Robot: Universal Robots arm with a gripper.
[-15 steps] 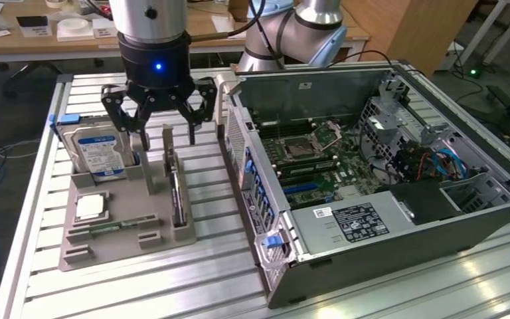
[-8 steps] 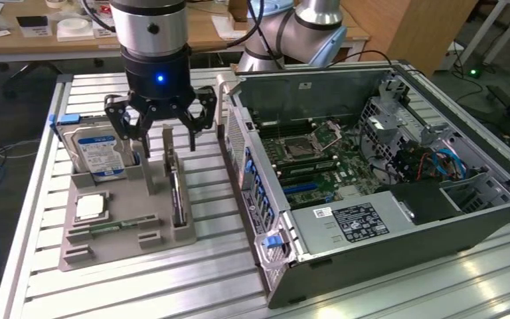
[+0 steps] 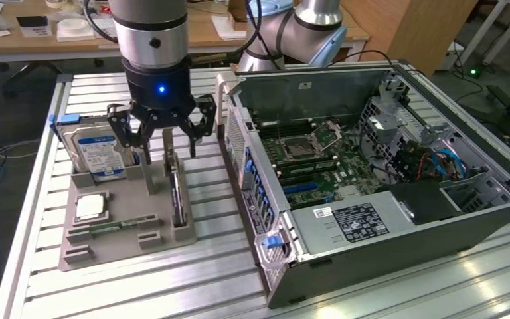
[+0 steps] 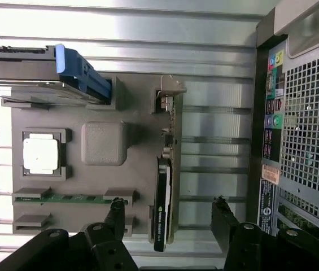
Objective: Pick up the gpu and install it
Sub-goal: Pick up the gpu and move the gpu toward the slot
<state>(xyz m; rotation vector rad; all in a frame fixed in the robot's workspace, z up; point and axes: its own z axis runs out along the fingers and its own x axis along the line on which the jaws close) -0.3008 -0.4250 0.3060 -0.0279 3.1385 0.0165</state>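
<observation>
Gpu [image 3: 177, 199] is standing edge-on in grey tray [image 3: 129, 194], lettering unreadable; gripper [image 3: 167, 143] is hovering above, fingers spread wide; blue-labelled hard drive [image 3: 95, 153] at 10 o'clock.

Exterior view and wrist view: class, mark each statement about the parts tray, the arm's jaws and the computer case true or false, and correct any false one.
1. The thin flat black circuit card stands on edge in the grey moulded tray. True.
2. The jaws are shut on the card. False: they stand open above the tray, holding nothing.
3. The silver hard drive with a blue-white label sits inside the dark metal computer case. False: it stands in the tray.
4. The case lies open, with its green motherboard showing. True.
</observation>
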